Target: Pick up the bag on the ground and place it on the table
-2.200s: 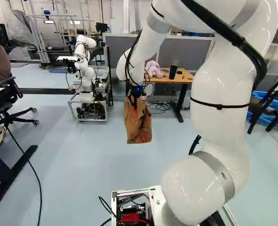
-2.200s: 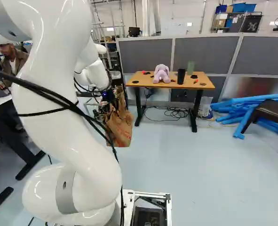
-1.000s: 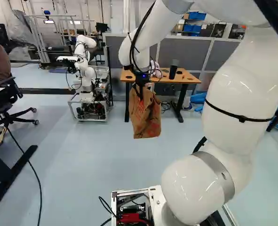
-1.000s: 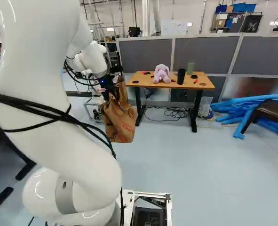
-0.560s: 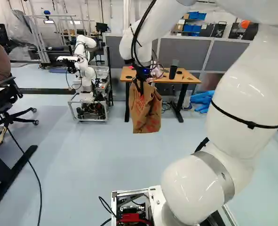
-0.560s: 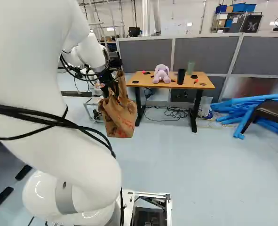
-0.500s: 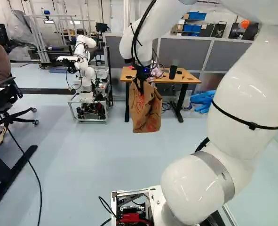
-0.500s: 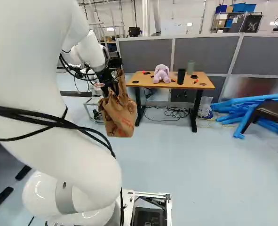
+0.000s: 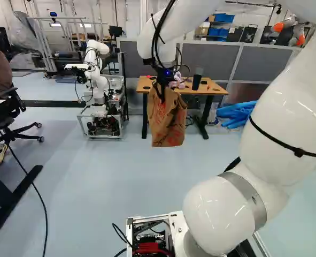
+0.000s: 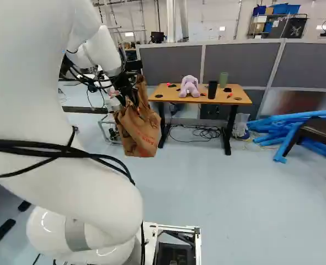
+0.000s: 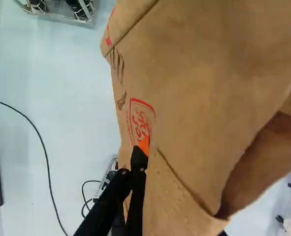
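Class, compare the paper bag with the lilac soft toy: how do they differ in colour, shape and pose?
The paper bag is brown with red print, while the soft toy is plain lilac. The bag is creased with broad, flat sides; the toy is rounded, with stubby limbs. The bag hangs from the gripper, clear of the floor, whereas the toy sits on the table.

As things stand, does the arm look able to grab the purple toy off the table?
Probably not: its gripper is shut on the paper bag, which would likely need setting down before the fingers could take the toy.
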`<state>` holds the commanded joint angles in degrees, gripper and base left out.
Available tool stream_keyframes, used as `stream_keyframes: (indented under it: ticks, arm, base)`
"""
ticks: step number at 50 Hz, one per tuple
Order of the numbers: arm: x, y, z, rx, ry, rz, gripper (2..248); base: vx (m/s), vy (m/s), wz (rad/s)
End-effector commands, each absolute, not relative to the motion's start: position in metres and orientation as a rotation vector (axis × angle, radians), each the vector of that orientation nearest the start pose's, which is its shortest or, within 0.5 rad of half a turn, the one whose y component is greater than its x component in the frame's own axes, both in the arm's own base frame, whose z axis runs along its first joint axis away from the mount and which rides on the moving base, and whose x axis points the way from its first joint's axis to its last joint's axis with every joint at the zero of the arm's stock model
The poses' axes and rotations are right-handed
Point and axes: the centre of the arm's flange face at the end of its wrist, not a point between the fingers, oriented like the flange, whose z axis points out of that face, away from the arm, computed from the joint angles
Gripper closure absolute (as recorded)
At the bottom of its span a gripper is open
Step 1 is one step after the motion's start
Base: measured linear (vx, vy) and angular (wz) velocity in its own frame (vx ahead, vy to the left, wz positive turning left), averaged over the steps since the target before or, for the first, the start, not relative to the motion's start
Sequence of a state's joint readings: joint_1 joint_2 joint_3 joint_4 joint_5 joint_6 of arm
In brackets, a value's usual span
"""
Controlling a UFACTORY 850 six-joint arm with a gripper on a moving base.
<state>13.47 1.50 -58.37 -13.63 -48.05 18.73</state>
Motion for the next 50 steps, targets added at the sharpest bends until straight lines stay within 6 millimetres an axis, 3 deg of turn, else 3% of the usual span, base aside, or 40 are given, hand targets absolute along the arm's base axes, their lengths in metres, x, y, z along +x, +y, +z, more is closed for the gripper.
stream_keyframes:
  ticks: [50]
  arm:
    - [0.413,0.081,0.653,-3.296,-0.017,-0.317,229]
  base:
    - [0.000,0.000,0.000]
